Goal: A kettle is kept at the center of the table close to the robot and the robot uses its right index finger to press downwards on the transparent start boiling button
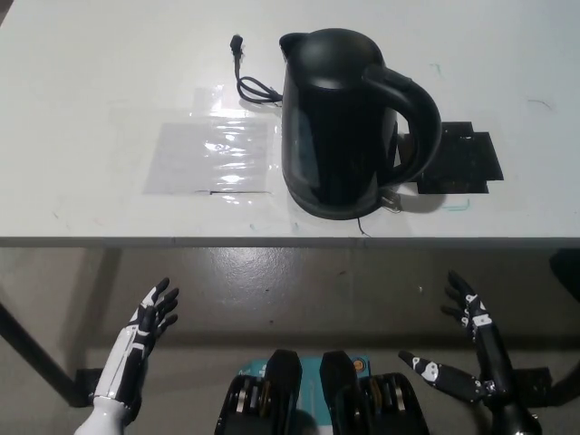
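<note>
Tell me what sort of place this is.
Probably a lab or test bench, not a kitchen: a bare white table over a concrete floor, a lone kettle set by taped marks, and clear film taped to the tabletop.

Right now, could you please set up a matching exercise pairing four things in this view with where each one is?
Things:
1. kettle
2. power cord
3. left hand
4. right hand

Places:
A. below the table edge, lower right of the picture
B. on the table, coiled left of the kettle
C. upright near the table's front edge
D. below the table edge, lower left of the picture

Pairs: 1-C, 2-B, 3-D, 4-A
</note>
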{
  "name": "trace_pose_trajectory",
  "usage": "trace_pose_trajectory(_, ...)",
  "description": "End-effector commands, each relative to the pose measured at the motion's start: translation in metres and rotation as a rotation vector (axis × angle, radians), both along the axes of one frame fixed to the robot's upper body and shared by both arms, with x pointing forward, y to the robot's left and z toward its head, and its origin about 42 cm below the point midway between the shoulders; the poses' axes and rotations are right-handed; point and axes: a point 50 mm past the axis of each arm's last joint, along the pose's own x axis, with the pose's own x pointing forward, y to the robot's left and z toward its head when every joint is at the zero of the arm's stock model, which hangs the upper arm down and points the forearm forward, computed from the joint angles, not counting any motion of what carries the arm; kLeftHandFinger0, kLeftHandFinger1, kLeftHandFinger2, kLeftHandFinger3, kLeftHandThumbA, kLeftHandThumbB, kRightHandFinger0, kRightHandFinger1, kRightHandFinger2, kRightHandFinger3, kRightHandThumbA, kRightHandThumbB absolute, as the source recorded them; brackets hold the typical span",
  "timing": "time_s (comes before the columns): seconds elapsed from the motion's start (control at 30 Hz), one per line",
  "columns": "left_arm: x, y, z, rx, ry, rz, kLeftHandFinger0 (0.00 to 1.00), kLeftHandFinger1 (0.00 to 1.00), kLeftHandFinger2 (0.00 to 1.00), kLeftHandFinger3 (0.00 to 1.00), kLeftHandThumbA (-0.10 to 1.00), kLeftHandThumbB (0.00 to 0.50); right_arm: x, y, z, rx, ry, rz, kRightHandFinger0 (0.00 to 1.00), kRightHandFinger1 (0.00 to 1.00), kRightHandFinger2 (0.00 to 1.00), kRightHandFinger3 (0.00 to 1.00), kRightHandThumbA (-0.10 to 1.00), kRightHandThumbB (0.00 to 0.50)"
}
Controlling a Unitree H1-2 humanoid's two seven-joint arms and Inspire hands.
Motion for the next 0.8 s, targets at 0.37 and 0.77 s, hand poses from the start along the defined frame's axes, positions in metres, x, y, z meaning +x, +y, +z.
trace_pose_trajectory(0.37,0.005,0.001,0.015,0.009,-0.08,-0.032,1.0,1.0,1.0,1.0,1.0,0.188,-0.015,0.003,0.089,-0.371,-0.517,-0.143,0.08,0.13,0.59,1.0,1.0,0.198)
trace_pose_trajectory(0.77,0.002,0.0,0.014,0.006,-0.067,-0.032,1.0,1.0,1.0,1.0,1.0,0.189,0.009,0.019,0.111,-0.49,-0.566,-0.166,0.0,0.0,0.01,1.0,0.87,0.137)
